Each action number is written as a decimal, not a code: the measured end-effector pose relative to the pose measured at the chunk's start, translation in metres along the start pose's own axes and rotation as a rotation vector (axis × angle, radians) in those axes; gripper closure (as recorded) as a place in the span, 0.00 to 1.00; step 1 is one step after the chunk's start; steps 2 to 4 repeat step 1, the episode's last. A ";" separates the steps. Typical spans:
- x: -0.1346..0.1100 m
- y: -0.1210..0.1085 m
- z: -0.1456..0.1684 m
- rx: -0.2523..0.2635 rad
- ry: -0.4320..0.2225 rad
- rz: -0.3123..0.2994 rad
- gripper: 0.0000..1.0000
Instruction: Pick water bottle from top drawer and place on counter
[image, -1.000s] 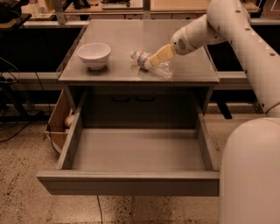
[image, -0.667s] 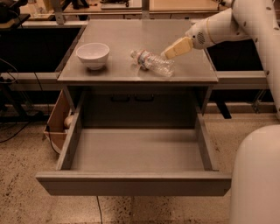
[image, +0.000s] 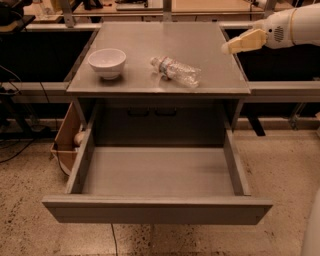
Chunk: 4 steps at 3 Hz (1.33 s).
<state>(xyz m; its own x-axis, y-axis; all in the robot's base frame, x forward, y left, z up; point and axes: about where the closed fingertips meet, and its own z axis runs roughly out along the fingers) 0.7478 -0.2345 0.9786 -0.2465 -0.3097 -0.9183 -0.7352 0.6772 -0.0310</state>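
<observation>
The water bottle (image: 176, 71) lies on its side on the grey counter (image: 150, 37), right of centre, with its white cap pointing back-left. The top drawer (image: 157, 211) is pulled fully out below the counter and its inside shows nothing in it. My gripper (image: 229, 48) hangs above the counter's right edge, to the right of the bottle and clear of it, holding nothing.
A white ceramic bowl (image: 107, 62) stands on the counter's left part. A brown cardboard box (image: 64, 145) sits on the floor left of the drawer. Wooden workbench tops (image: 200, 6) run behind the cabinet. My white arm (image: 300, 25) reaches in from the right.
My gripper was at the bottle on the counter one second ago. It has since pulled away up and to the right, leaving the bottle lying on the counter.
</observation>
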 end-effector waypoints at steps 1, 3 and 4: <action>0.001 -0.001 -0.002 0.003 0.000 0.002 0.00; 0.001 -0.001 -0.002 0.003 0.000 0.002 0.00; 0.001 -0.001 -0.002 0.003 0.000 0.002 0.00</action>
